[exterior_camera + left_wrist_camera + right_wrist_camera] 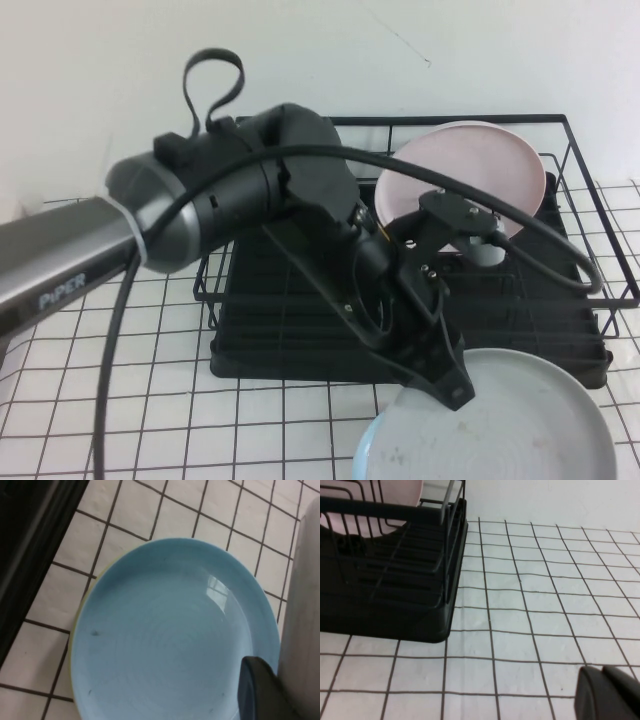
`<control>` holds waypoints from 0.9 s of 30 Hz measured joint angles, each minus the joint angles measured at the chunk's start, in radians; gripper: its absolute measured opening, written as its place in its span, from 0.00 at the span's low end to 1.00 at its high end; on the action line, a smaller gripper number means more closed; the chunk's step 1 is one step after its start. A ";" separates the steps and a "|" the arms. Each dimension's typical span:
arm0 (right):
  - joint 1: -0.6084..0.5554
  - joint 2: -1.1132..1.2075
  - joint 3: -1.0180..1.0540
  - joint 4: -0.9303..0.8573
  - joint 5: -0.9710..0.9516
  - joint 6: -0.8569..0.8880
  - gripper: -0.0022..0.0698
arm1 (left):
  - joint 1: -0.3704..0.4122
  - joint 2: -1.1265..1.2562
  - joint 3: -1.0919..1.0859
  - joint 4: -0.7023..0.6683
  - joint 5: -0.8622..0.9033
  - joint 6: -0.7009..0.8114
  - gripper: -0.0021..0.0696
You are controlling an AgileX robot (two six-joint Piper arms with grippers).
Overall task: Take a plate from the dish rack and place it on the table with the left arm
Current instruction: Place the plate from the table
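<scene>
Meanwhile left gripper (440, 372) jaws clamp plate (520, 420); right gripper (610, 700) near rack (390, 580).

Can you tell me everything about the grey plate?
The plate is round, pale grey and faintly speckled, with a shallow rim. It is out of the dish rack, tilted over the light blue plate on the table. The left gripper is at its upper edge. The right gripper is elsewhere, low over the table.

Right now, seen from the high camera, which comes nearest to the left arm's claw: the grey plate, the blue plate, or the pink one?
From the left gripper:
1. Grey plate, at its tip, front right.
2. Light blue plate, under the grey one, barely farther.
3. Pink plate, upright in the dish rack behind.
</scene>
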 joint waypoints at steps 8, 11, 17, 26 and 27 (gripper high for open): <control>0.000 0.000 0.000 0.000 0.000 0.000 0.03 | -0.001 0.070 0.009 0.034 -0.049 -0.003 0.16; 0.000 0.000 0.000 0.000 0.000 0.000 0.03 | -0.001 0.088 0.010 0.066 -0.067 -0.026 0.16; 0.000 0.000 0.000 0.000 0.000 0.000 0.03 | -0.001 0.101 0.010 0.071 -0.073 -0.041 0.16; 0.000 0.000 0.000 0.000 0.000 0.000 0.03 | -0.002 0.107 0.010 0.090 -0.084 -0.043 0.36; 0.000 0.000 0.000 0.000 0.000 0.000 0.03 | -0.002 0.107 0.010 0.095 -0.088 -0.043 0.46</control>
